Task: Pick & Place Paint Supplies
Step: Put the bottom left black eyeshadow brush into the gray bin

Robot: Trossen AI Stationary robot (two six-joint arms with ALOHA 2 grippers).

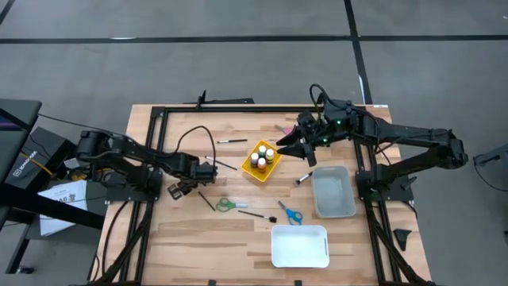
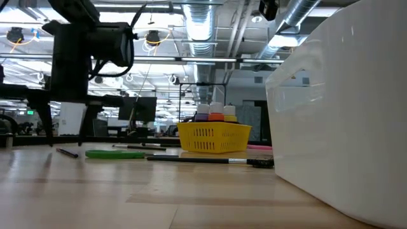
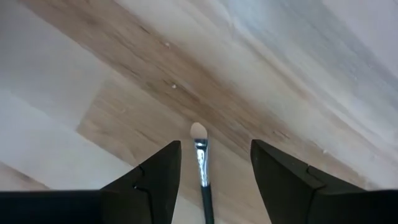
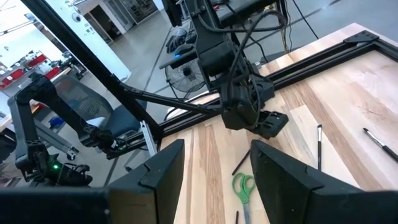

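Observation:
My left gripper (image 1: 178, 190) is open, low over the left middle of the table. In the left wrist view its fingers (image 3: 216, 146) stand on either side of a thin white-tipped brush (image 3: 201, 163) that lies on the wood, without touching it. My right gripper (image 1: 290, 146) is open and empty, just right of the yellow basket (image 1: 262, 162); it also shows in its own wrist view (image 4: 214, 180). The basket holds several small paint bottles (image 2: 216, 116), standing upright. Other dark-handled brushes lie flat on the table: one far of the basket (image 1: 232, 141), one left of it (image 1: 225, 164), one near the scissors (image 1: 255, 214).
Green scissors (image 1: 226, 205) and blue scissors (image 1: 290, 213) lie near the table's middle. A grey bin (image 1: 333, 193) stands at the right, with a brush (image 1: 304, 179) by its left wall. A white bin (image 1: 300, 247) stands at the near edge. A dark frame borders the table.

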